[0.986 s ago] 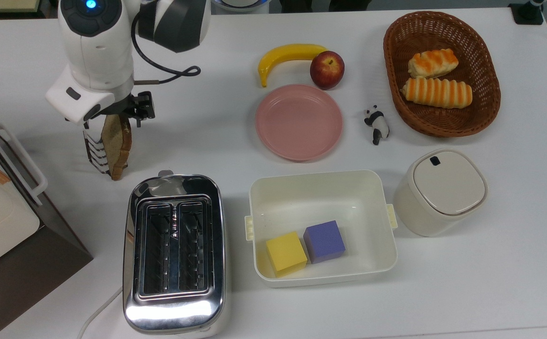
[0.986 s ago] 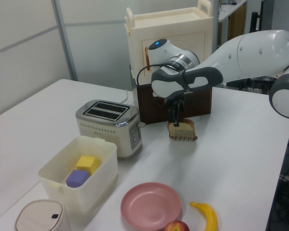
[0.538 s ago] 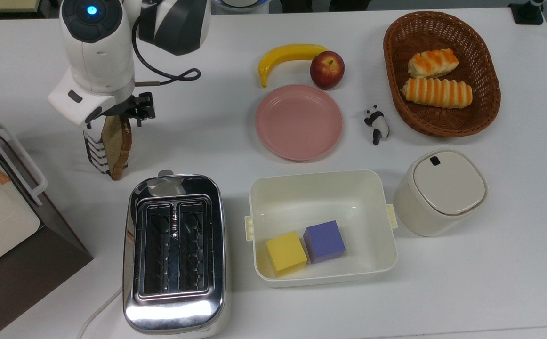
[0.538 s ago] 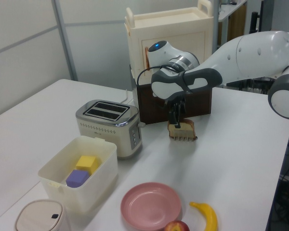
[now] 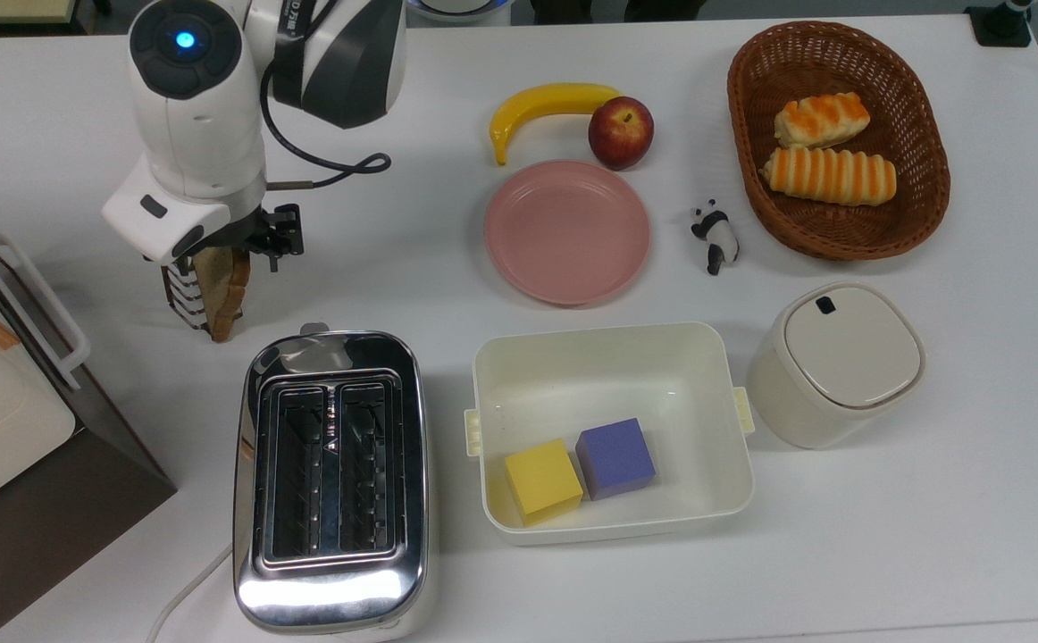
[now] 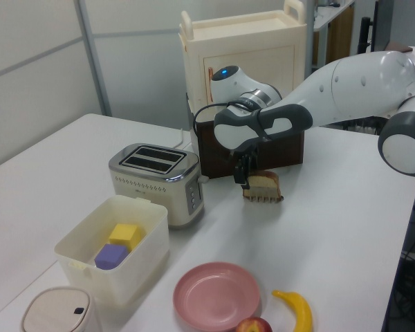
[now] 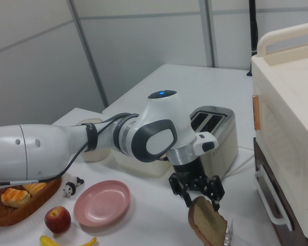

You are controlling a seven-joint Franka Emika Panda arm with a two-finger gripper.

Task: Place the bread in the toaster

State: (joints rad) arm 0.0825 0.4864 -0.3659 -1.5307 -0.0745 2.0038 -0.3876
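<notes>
Brown bread [image 5: 222,290] just under hand [image 5: 220,250]

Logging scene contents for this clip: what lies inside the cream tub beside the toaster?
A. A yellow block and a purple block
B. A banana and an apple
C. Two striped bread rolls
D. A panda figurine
A: the cream tub holds a yellow block and a purple block side by side, while the rolls lie in the wicker basket and the fruit sits by the pink plate.

Bread [image 5: 220,290] beyond toaster [image 5: 331,478] (top view); tub [image 5: 610,362] at toaster's right.
</notes>
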